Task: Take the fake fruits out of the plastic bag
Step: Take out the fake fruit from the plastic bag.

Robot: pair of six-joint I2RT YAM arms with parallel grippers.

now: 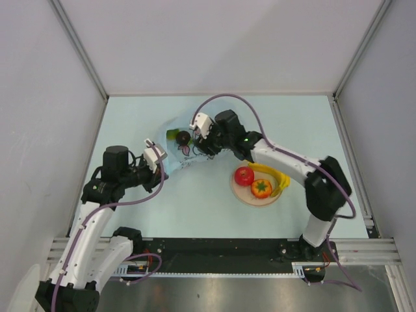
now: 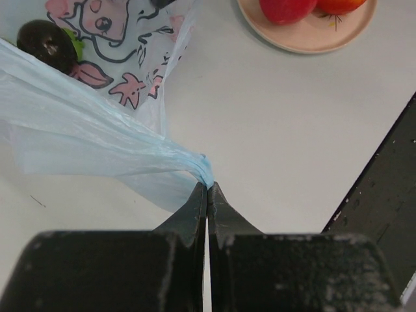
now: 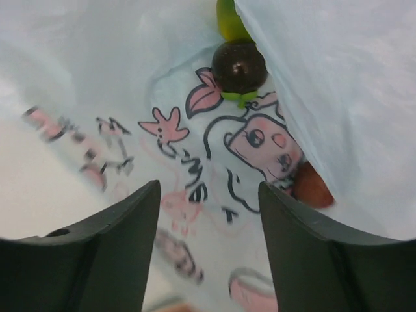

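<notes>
The light-blue plastic bag [image 1: 170,151] lies at the table's middle left. A dark purple fruit [image 1: 183,138] and a green fruit [image 1: 172,134] sit in its open mouth. My left gripper [image 1: 158,158] is shut on a bunched corner of the bag [image 2: 130,153]. My right gripper [image 1: 195,144] is open and empty above the bag's cartoon panel [image 3: 214,149], just short of the purple fruit [image 3: 239,67] and the green fruit [image 3: 229,19]. A reddish-orange fruit [image 3: 313,186] shows partly under a fold of the bag. A red apple [image 1: 244,175], an orange fruit [image 1: 261,188] and a yellow banana [image 1: 275,177] lie on the plate.
The beige plate [image 1: 249,199] sits right of the bag, under my right forearm; it also shows in the left wrist view [image 2: 305,40]. Grey walls close the table on three sides. A black rail [image 2: 383,195] runs along the near edge.
</notes>
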